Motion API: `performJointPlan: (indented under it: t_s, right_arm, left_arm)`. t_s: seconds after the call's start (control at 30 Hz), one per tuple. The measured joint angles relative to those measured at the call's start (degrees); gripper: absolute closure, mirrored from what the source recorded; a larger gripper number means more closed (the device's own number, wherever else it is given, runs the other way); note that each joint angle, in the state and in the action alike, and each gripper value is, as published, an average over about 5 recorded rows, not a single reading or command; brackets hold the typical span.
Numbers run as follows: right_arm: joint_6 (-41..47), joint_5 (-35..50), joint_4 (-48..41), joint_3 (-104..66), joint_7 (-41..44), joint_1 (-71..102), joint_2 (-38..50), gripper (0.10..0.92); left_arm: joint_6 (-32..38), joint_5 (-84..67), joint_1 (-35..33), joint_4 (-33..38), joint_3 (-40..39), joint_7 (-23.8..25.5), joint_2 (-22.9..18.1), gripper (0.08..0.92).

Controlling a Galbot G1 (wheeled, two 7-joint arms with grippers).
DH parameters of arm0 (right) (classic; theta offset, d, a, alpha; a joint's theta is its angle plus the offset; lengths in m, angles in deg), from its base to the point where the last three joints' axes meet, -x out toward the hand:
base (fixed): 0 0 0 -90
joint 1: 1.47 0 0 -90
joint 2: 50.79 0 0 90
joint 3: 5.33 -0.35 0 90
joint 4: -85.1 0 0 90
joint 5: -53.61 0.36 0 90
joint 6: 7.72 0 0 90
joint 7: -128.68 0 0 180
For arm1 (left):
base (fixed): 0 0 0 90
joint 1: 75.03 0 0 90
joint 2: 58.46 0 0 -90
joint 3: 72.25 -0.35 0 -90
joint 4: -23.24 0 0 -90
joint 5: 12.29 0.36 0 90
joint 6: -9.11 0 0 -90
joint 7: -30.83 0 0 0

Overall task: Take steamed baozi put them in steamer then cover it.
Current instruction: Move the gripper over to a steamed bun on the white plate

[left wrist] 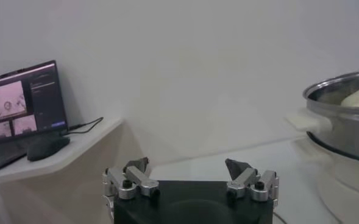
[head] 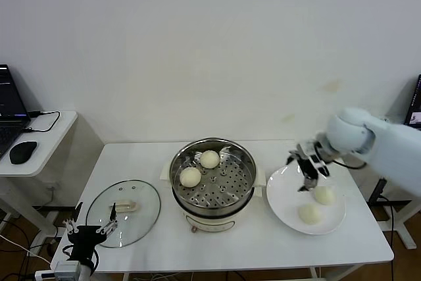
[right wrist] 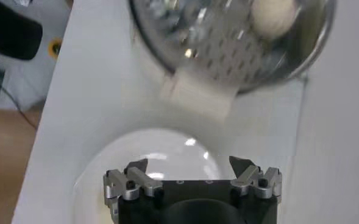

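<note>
While two baozi [head: 200, 168] already sit in the steamer [head: 213, 177], at about ten and eleven o'clock on its perforated floor, two more wait on the plate [head: 283, 192] at the steamer's three o'clock. So the loading looks half done, by my reckoning.

The right gripper [head: 308, 174] is moving well above the plate's far side, beside the farther bun [head: 323, 195], jaws spread wide and holding nothing; it seems poised to take that one next. The nearer bun [head: 309, 213] lies at about six o'clock of it.

The cover [head: 123, 204] lies flat on the table [head: 263, 245] at the steamer's nine o'clock, handle up, untouched. The left gripper [head: 91, 231] idles at the table's near edge by the cover, jaws also released and empty.

Left to do: two buns, then the cover.
</note>
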Motion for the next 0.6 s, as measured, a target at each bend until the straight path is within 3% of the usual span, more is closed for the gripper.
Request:
performJointPlan:
  t_s: [0.6]
  right_arm:
    - [-1.98, -10.30, -2.03, -17.53, -2.00, 25.46, 4.27, 0.203]
  left_arm:
    - [0.01, 0.10, -0.52, -0.66, 0.66, 0.07, -0.44, 0.177]
